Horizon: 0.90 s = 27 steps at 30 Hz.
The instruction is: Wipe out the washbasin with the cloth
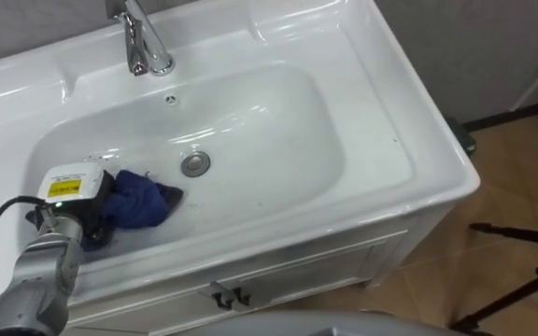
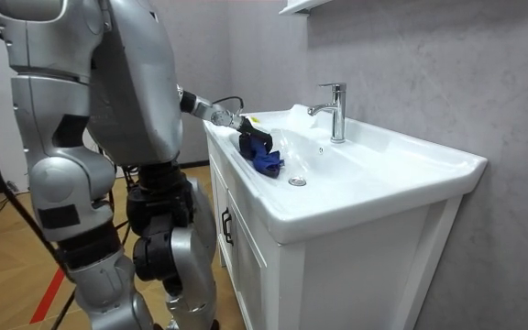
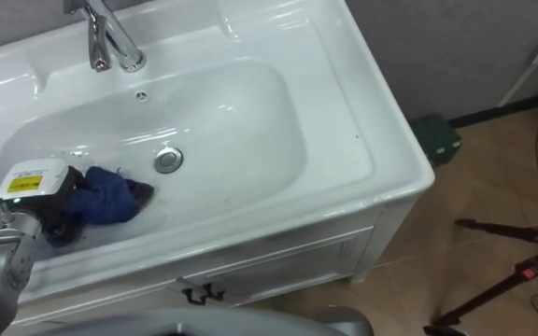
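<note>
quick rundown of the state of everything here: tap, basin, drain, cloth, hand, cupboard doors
faucet: off, no water running
basin: no pooled water
drain plug: in its hole; raised or pressed down, cannot tell
blue cloth: bunched up on the basin floor, to the left of the drain plug
left hand: fingers curled on the blue cloth
cabinet doors: closed

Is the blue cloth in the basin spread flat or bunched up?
Bunched up: the blue cloth sits as a crumpled lump at the left hand, beside the drain.
</note>
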Motion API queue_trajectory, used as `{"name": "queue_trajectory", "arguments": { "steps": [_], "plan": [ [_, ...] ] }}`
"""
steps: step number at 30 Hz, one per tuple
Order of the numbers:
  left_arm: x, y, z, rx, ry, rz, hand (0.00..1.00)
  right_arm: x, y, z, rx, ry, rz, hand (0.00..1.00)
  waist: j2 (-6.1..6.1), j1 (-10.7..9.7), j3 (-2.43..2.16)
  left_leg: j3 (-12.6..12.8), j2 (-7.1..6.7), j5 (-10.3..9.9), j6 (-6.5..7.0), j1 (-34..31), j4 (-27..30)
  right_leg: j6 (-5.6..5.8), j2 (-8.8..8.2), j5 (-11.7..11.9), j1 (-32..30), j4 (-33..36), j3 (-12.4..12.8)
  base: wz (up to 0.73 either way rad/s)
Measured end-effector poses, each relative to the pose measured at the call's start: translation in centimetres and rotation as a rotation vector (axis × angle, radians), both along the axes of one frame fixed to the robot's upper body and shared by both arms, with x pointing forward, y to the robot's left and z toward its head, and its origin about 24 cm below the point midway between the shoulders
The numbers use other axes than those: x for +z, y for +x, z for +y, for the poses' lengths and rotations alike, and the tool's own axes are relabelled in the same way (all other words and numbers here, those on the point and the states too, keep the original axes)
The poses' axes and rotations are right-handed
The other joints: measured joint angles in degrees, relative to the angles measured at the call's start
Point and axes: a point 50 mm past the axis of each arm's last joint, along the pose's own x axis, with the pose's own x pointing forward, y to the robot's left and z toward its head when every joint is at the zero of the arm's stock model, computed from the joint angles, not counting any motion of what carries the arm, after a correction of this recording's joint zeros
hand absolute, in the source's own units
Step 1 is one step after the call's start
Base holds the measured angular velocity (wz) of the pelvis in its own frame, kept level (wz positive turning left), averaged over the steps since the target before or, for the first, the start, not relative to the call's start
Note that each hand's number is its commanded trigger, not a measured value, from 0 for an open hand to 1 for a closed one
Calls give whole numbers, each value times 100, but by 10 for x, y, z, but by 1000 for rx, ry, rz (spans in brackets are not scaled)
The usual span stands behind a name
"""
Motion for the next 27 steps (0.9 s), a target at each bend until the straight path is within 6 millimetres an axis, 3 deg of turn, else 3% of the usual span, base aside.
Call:
{"name": "queue_trajectory", "arguments": {
  "steps": [11, 15, 22, 27],
  "plan": [
    [-17, -10, -9, -40, 144, 63, 100, 1, 6, -1, 54, -8, 31, 0, -26, -52, -25, -10, 0, 7, -9, 5, 77, -48, -27, -69, -7, 114, 4, -1],
    [-22, -14, -10, -39, 180, 84, 100, 1, 6, -2, 64, -17, 41, 0, -3, -71, -54, 3, 1, 35, -52, 22, 76, -77, -31, -86, -1, 137, 22, -6],
    [-30, -24, -8, -11, 216, 101, 100, 4, 14, -7, 47, -47, 1, 0, -1, -176, -59, 26, 3, 79, -117, 118, 46, -140, -53, -178, 2, 242, 47, -5],
    [-31, -19, -10, 2, 211, 84, 100, 5, 15, -8, 19, -51, -14, 0, -57, -174, -62, 182, -28, 80, -122, 160, 93, -159, -203, -391, -107, 621, 45, 0]
  ]
}}
